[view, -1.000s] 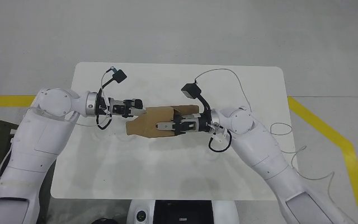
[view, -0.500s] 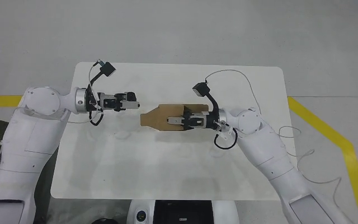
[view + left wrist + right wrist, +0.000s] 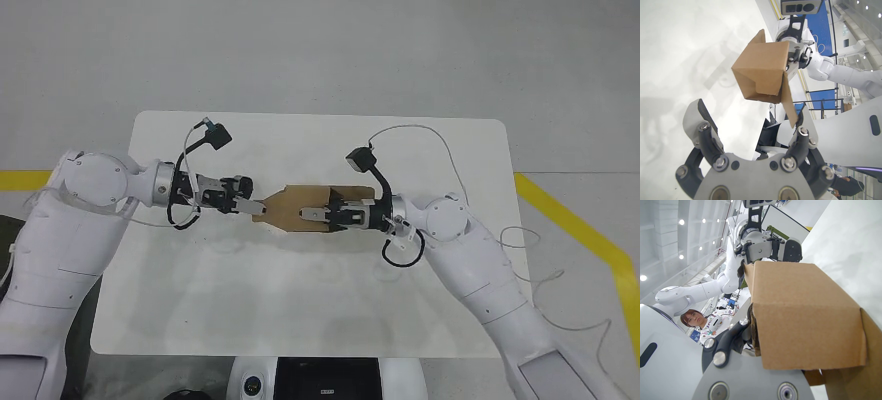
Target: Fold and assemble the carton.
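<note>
Folding the loose end flap [image 3: 789, 102] inward looks like the step in hand, and doing it well probably means pushing against the flap's face near its crease rather than at its tip, so the board hinges cleanly and does not buckle or slip past the pad. The brown carton [image 3: 305, 208] hangs in the air above the white worktop [image 3: 300, 310], straight ahead of the left pincer [image 3: 751, 113] and between it and the right pincer [image 3: 315, 214]. The left pincer is spread wide and grips nothing. The flap's free corner just touches the inner side of one finger [image 3: 804, 121], while the other finger stands well apart from the carton. The right pincer is closed on the wall at the carton's far end, with one finger lying along the outside, and it seems to carry the whole weight, so it should stay firm as a brace against the push. Both arms reach in from opposite sides, forearms roughly level over the worktop, elbows bent outward, and wrists aimed at each other along the carton's length.
</note>
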`<action>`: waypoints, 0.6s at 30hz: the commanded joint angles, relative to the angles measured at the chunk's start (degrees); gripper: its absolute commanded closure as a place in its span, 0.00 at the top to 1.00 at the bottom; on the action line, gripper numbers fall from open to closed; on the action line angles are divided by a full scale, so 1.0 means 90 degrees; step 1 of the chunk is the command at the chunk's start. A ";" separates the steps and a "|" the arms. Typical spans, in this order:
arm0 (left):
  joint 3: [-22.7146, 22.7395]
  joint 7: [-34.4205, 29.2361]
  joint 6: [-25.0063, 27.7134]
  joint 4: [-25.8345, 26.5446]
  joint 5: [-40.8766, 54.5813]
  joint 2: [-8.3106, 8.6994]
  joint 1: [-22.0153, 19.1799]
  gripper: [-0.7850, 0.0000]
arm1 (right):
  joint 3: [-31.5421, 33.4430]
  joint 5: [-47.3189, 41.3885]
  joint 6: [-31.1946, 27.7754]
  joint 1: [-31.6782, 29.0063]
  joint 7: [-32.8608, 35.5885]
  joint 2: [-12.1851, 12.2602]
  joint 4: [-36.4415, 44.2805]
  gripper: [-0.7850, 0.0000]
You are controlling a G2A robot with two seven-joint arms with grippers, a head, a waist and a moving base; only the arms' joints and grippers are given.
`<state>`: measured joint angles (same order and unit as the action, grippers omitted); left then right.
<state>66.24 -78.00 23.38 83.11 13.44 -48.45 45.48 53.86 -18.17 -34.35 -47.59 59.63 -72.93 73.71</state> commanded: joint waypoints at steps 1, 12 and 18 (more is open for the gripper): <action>0.0026 0.0031 -0.0024 -0.0086 -0.0051 0.0012 0.0024 1.00 | 0.0015 -0.0022 -0.0009 -0.0008 0.0000 0.0004 0.0054 0.00; -0.0035 0.0039 -0.0028 -0.0107 -0.0030 0.0026 0.0110 1.00 | -0.0064 -0.0238 -0.0097 0.0036 -0.0018 -0.0031 0.0302 0.00; -0.0125 0.0053 -0.0026 -0.0097 0.0054 0.0007 0.0084 1.00 | -0.0173 -0.0349 -0.0151 0.0094 -0.0024 -0.0072 0.0342 0.00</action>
<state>65.24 -77.51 23.15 82.17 13.76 -48.36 46.29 52.45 -21.18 -35.68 -46.82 59.42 -73.52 76.77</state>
